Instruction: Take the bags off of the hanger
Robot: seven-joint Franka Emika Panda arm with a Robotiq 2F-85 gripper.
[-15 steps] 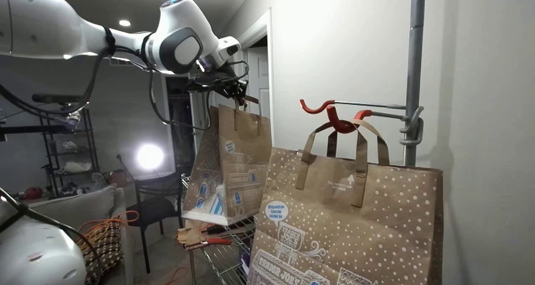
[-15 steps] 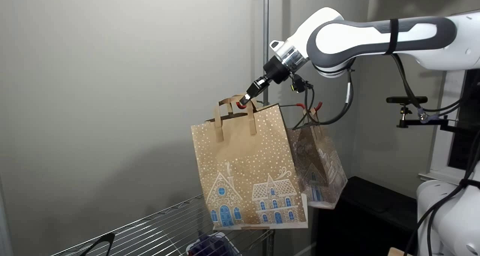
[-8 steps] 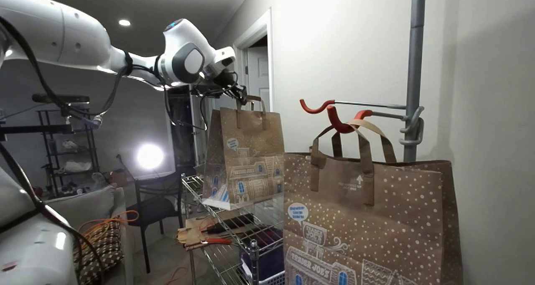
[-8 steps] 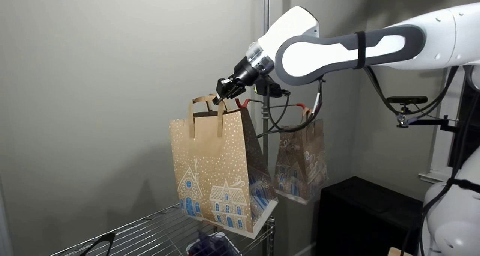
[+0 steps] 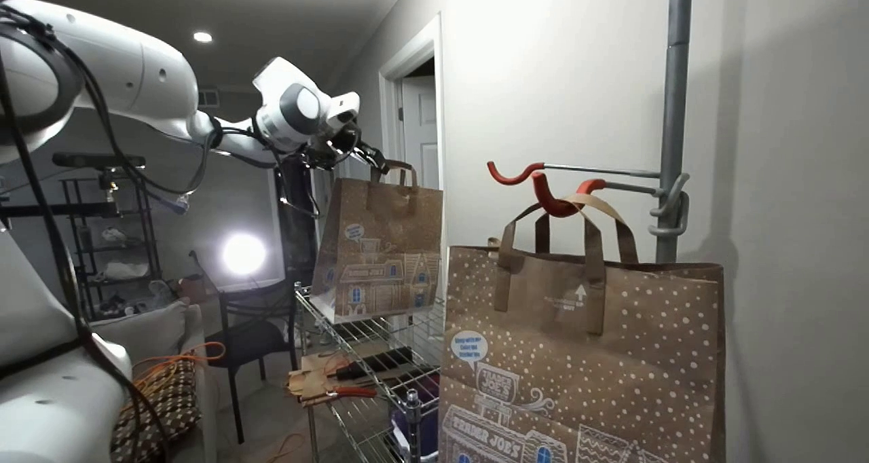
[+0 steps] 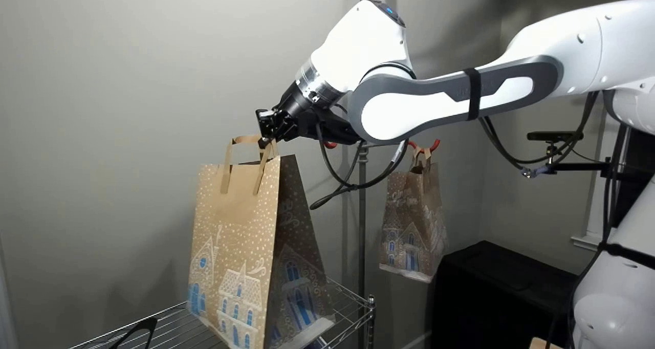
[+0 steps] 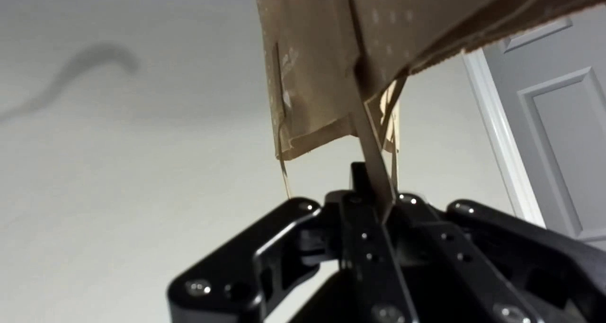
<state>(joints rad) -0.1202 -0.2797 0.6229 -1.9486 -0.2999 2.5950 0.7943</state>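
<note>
My gripper (image 5: 382, 167) is shut on a handle of a brown paper bag (image 5: 390, 246). The bag hangs upright from it, off the hanger, and also shows in an exterior view (image 6: 230, 257) and in the wrist view (image 7: 307, 62). In the wrist view a handle strap runs between the fingers (image 7: 381, 202). The second brown bag (image 5: 584, 361) hangs by its handles on a red hook of the hanger (image 5: 555, 204); an exterior view also shows this bag (image 6: 412, 221). Another red hook (image 5: 512, 176) holds nothing. In an exterior view my arm partly covers the hanger.
A grey pole (image 5: 672, 110) bears the hanger. A wire shelf rack (image 6: 353, 308) stands below the held bag; whether they touch cannot be told. A black chair (image 5: 254, 327) and a bright lamp (image 5: 244, 254) are behind. A black box-like object (image 6: 501, 282) stands below the hanging bag.
My gripper and the held bag have moved away from the pole and hooks, over the wire rack, and a little lower. The bag has turned. The second bag has swung on its hook.
</note>
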